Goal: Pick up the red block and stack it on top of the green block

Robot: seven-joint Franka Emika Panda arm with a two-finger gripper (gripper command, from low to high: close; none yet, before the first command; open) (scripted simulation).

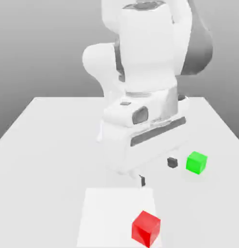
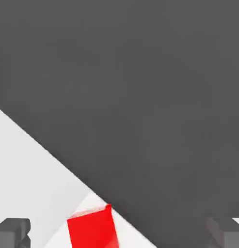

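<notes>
The red block point(image 1: 146, 227) is a glossy cube resting on a paler square patch near the table's front edge. The green block point(image 1: 196, 162) sits farther back, toward the exterior view's right. My gripper point(image 1: 157, 172) hangs under the white arm, between the two cubes, with one dark finger point(image 1: 172, 162) close beside the green block and apart from it. The jaws stand open and empty. In the hand view the red block point(image 2: 91, 227) appears between the two widely spread fingertips point(image 2: 12, 231), beyond them, and my gripper point(image 2: 119, 233) holds nothing.
The white table point(image 1: 53, 145) spreads wide to the exterior view's left. A lighter square patch point(image 1: 106, 213) marks its front middle. The bulky arm body point(image 1: 140, 97) looms over the table's centre.
</notes>
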